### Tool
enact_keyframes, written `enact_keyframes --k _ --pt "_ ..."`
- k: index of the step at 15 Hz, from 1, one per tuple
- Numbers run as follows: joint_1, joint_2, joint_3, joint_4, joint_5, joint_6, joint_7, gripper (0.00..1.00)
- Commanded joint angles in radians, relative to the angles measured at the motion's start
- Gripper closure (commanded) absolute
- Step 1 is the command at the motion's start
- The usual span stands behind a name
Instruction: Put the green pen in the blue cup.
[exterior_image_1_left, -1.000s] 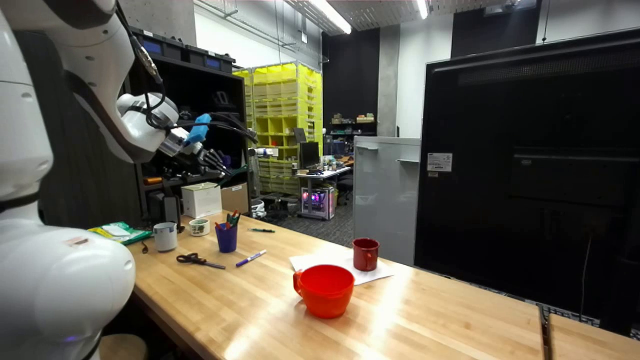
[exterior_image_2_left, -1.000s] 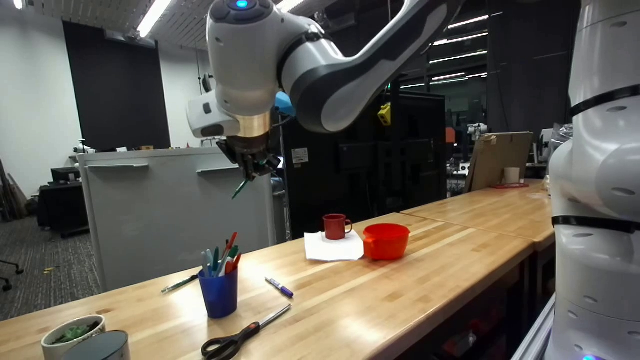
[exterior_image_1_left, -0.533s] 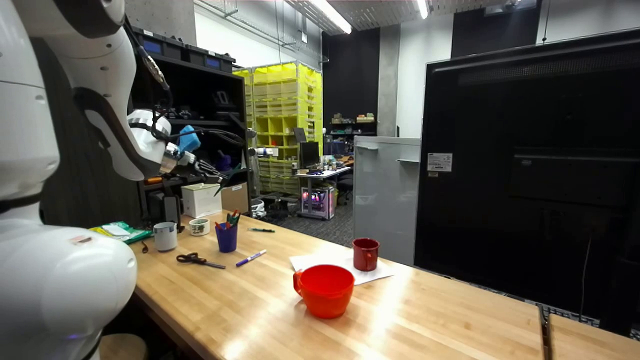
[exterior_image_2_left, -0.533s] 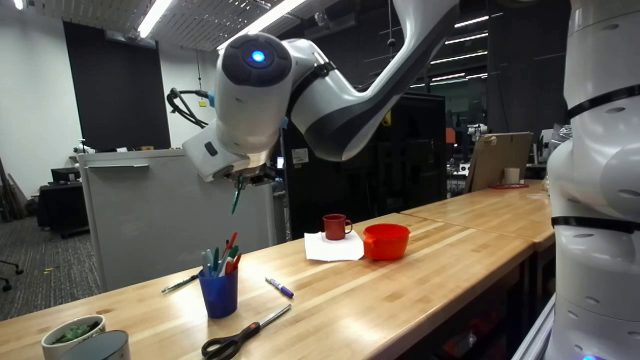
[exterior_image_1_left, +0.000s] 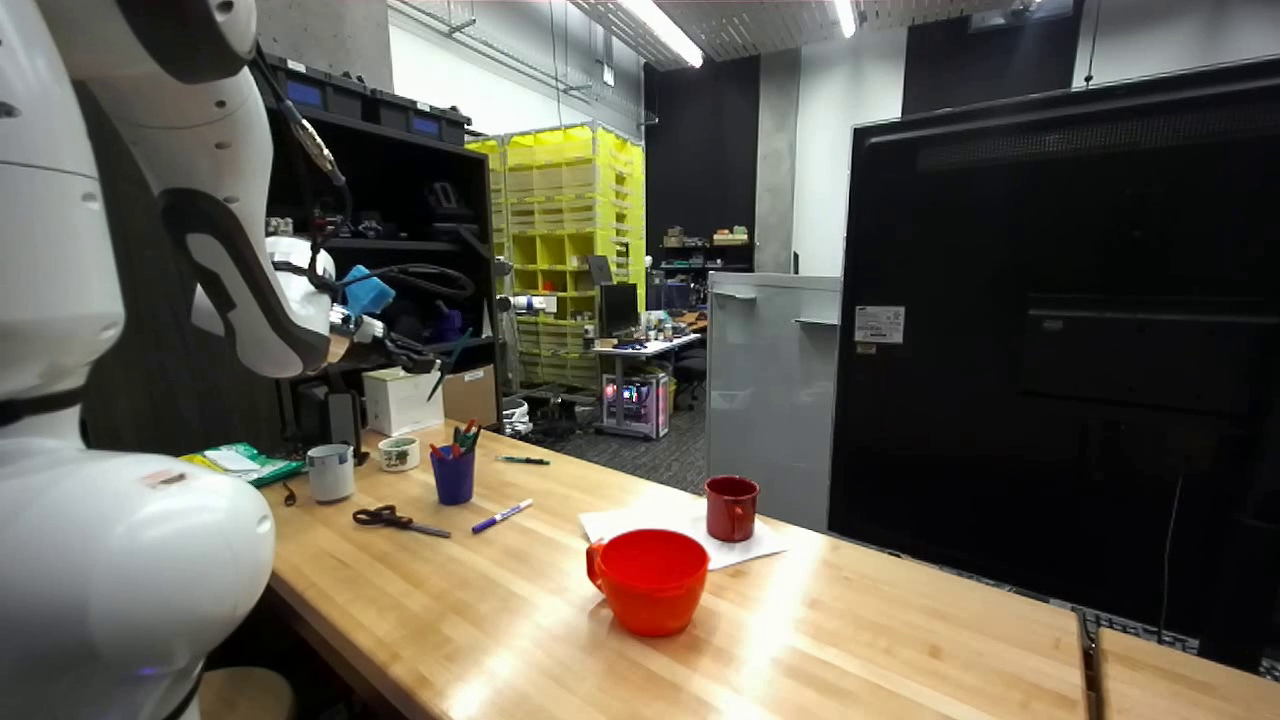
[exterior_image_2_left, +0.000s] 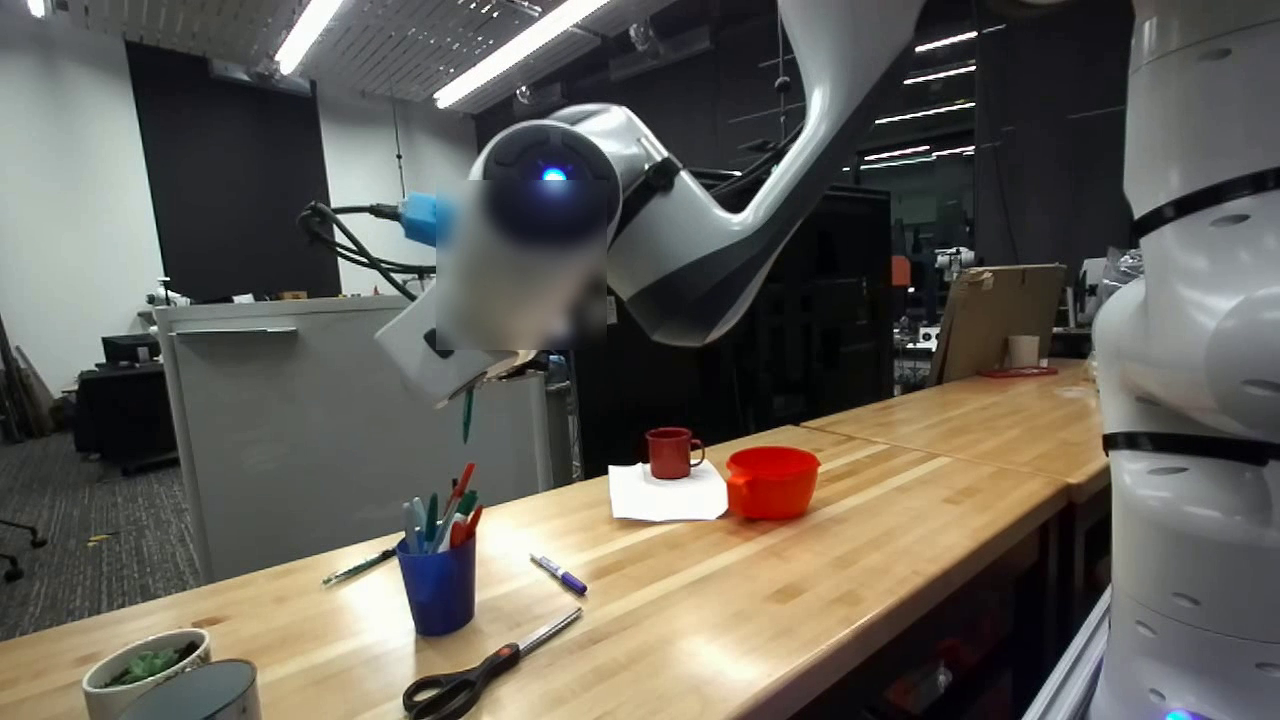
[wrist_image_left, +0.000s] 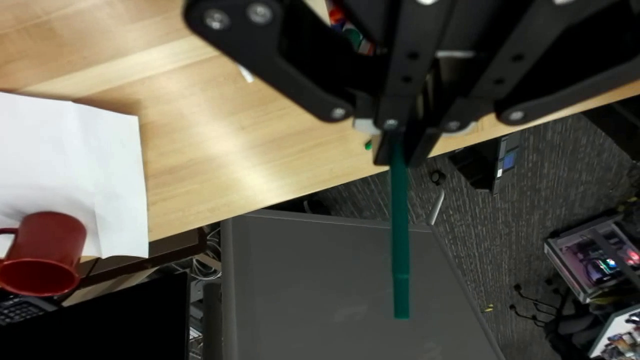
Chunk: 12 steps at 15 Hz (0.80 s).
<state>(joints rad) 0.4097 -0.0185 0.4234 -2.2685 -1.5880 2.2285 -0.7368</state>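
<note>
My gripper (wrist_image_left: 403, 152) is shut on a long green pen (wrist_image_left: 400, 235), whose free length sticks out past the fingertips in the wrist view. In both exterior views the pen (exterior_image_2_left: 467, 415) is in the air above the table; it hangs close to upright in an exterior view and slants in an exterior view (exterior_image_1_left: 448, 367). The blue cup (exterior_image_2_left: 437, 595) stands upright on the table below the pen and holds several pens and markers. The cup also shows in an exterior view (exterior_image_1_left: 455, 482). In the wrist view the gripper mostly hides it; only some cup contents (wrist_image_left: 352, 36) show.
Around the cup lie a thin dark-green pen (exterior_image_2_left: 360, 567), a purple marker (exterior_image_2_left: 559, 575) and scissors (exterior_image_2_left: 490, 668). A plant pot (exterior_image_2_left: 148, 668) and a grey-white mug (exterior_image_1_left: 330, 473) stand close by. A red bowl (exterior_image_1_left: 652, 583) and dark red cup (exterior_image_1_left: 731, 508) stand farther off.
The arm has come lower and the wrist has turned, with the pen staying in the gripper. The pen has swung from slanted to nearly upright in an exterior view. The table objects have not moved.
</note>
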Motion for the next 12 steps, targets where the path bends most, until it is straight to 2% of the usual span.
enact_keyframes --k 1,12 --pt "0.013 0.003 0.008 -0.021 -0.029 -0.009 0.001 0.98" --pt "0.041 0.089 0.029 -0.010 -0.042 0.000 0.013 0.98"
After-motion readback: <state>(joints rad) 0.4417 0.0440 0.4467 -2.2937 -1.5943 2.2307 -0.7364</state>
